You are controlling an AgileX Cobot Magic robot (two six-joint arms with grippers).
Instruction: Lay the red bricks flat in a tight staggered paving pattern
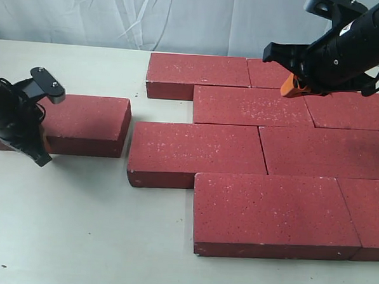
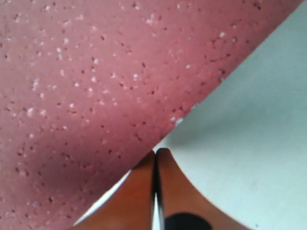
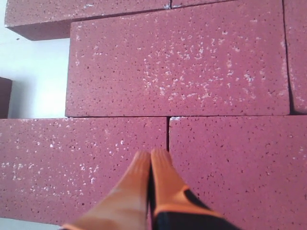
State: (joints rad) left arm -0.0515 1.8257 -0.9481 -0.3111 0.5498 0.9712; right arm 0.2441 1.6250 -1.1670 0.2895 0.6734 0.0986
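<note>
One red brick [image 1: 89, 121] lies flat and loose, only slightly apart from the laid paving [image 1: 255, 107]; an off-centre push by the left gripper [image 2: 156, 160] could rotate it, so that it jams askew against the paving instead of seating tight. That gripper sits low at the brick's long side, fingers pressed together and empty; the right gripper [image 3: 151, 160] hovers over the paving, fingers likewise together.

Lab-like setup: white tabletop [image 1: 76, 238], draped backdrop [image 1: 69, 15].
</note>
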